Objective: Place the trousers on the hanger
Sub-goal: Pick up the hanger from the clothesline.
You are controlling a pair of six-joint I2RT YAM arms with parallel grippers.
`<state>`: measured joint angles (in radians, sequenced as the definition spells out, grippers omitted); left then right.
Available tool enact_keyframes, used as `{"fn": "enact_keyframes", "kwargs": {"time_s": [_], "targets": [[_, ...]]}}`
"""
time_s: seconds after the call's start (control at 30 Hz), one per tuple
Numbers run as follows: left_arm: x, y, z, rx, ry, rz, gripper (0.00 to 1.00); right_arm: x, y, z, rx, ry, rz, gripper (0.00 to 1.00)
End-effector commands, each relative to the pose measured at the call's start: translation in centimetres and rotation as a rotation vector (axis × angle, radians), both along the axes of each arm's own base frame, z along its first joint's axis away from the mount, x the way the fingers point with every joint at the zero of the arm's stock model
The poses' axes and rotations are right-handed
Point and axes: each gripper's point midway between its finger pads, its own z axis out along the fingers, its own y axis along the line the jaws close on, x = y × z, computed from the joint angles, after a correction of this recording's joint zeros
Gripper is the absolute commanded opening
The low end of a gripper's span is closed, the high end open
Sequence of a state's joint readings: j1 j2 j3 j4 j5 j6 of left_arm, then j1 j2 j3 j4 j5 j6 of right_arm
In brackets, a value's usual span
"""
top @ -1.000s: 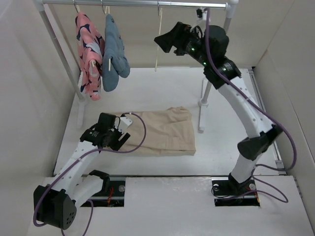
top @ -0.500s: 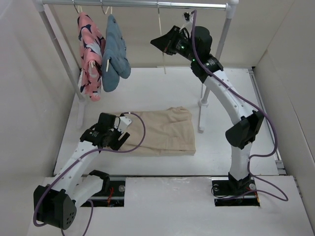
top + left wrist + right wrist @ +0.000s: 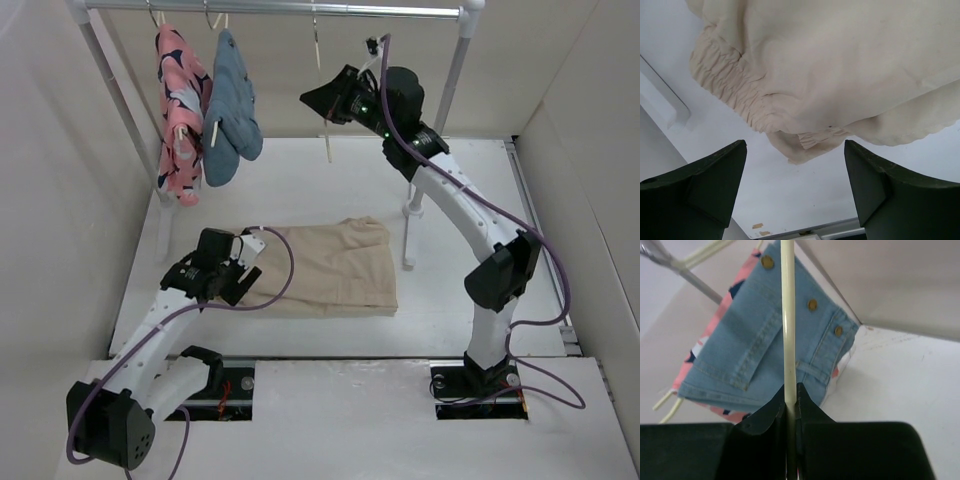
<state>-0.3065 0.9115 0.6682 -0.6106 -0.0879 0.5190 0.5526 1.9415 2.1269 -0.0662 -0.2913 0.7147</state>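
Top external view shows trousers (image 3: 330, 268) folded flat on surface (image 3: 300, 190), lower centre of frame, wrinkled, gathered waistband toward frame left. Judged soft, light and floppy; likely to sag and slip off a thin bar unless draped evenly. Best taken at waistband or a folded edge, pinching all layers together. Found left end effector (image 3: 232, 276) spread wide just beside waistband edge, gripping nothing in left wrist view. Noted hanger (image 3: 322, 95) below rail (image 3: 300, 8), upper centre; looks thin, stiff, light, prone to swing. Found right end effector (image 3: 790, 396) pressed together on hanger's pale rod, pinching it. Logged denim garment (image 3: 232, 110) and pink garment (image 3: 178, 110) on rail at upper left, well apart from trousers.

Hard to make out: hanger's full triangle, with only one slim rod seen in either view. Cannot confirm hook seated on rail; too thin. Cannot count folded layers; trouser legs cut off at frame edges in left wrist view.
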Motion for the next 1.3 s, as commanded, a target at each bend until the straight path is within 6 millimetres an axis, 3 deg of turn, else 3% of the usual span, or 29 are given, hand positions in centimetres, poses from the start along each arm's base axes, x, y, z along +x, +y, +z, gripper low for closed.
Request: {"fn": "enact_keyframes", "kwargs": {"time_s": [0.0, 0.23, 0.33, 0.37, 0.43, 0.47, 0.5, 0.53, 0.57, 0.6, 0.67, 0.7, 0.73, 0.77, 0.8, 0.87, 1.03, 1.1, 1.27], "targets": [[1.5, -0.3, 2.8, -0.014, -0.09, -0.002, 0.76, -2.7, -0.3, 3.1, 0.034, -0.102, -0.024, 0.0], [1.7, -0.5, 3.6, -0.031, -0.117, -0.007, 0.76, -3.9, 1.0, -0.5, -0.034, -0.061, -0.027, 0.0], [2.3, -1.3, 5.7, -0.076, -0.172, -0.028, 0.76, -4.3, 1.3, -1.9, -0.051, -0.038, -0.017, 0.0], [1.9, -1.4, 6.4, -0.085, -0.176, -0.035, 0.76, -4.6, 1.1, -3.4, -0.072, -0.011, -0.016, 0.0], [1.5, -2.8, 9.1, -0.166, -0.226, -0.09, 0.76, -5.0, 0.5, -4.8, -0.086, 0.009, -0.027, 0.0], [1.2, -3.3, 10.0, -0.19, -0.241, -0.125, 0.76, -5.7, 0.6, -8.2, -0.126, 0.059, -0.016, 0.0], [0.5, -3.7, 12.1, -0.227, -0.287, -0.152, 0.76, -6.5, -0.4, -7.7, -0.109, 0.053, -0.034, 0.0], [-0.3, -5.0, 14.6, -0.291, -0.336, -0.214, 0.76, -7.6, -1.1, -9.5, -0.124, 0.074, -0.057, 0.0], [-0.6, -5.7, 14.7, -0.325, -0.325, -0.235, 0.76, -7.8, -0.9, -11.9, -0.154, 0.107, -0.065, 0.0], [-1.1, -6.3, 17.9, -0.379, -0.401, -0.272, 0.79, -8.9, -1.8, -11.6, -0.146, 0.099, -0.082, 0.0], [-2.5, -8.8, 21.2, -0.508, -0.442, -0.388, 0.85, -9.7, -2.6, -14.1, -0.172, 0.137, -0.132, 0.0], [-2.9, -9.5, 22.8, -0.556, -0.467, -0.417, 0.88, -11.1, -2.5, -17.2, -0.202, 0.176, -0.122, 0.0], [-2.7, -10.5, 25.1, -0.637, -0.499, -0.414, 0.92, -12.2, -2.7, -17.4, -0.185, 0.187, -0.125, 0.0], [-2.8, -11.4, 26.1, -0.694, -0.487, -0.436, 0.97, -12.7, -2.9, -18.4, -0.186, 0.203, -0.143, 0.0], [-2.5, -12.0, 26.6, -0.73, -0.471, -0.432, 0.97, -14.3, -2.7, -20.9, -0.205, 0.232, -0.131, 0.0], [-1.5, -13.7, 27.2, -0.817, -0.368, -0.417, 0.98, -15.9, -2.8, -21.8, -0.166, 0.27, -0.138, 0.0], [0.9, -17.4, 25.5, -0.955, -0.138, -0.372, 1.0, -19.0, -2.4, -26.8, -0.181, 0.35, -0.168, 0.0], [2.7, -18.7, 24.5, -0.989, -0.09, -0.339, 1.0, -19.5, -2.1, -28.3, -0.184, 0.394, -0.184, 0.0], [5.7, -20.0, 22.2, -0.98, -0.034, -0.235, 1.0, -20.8, -0.6, -30.4, -0.213, 0.427, -0.169, 0.0]]}}
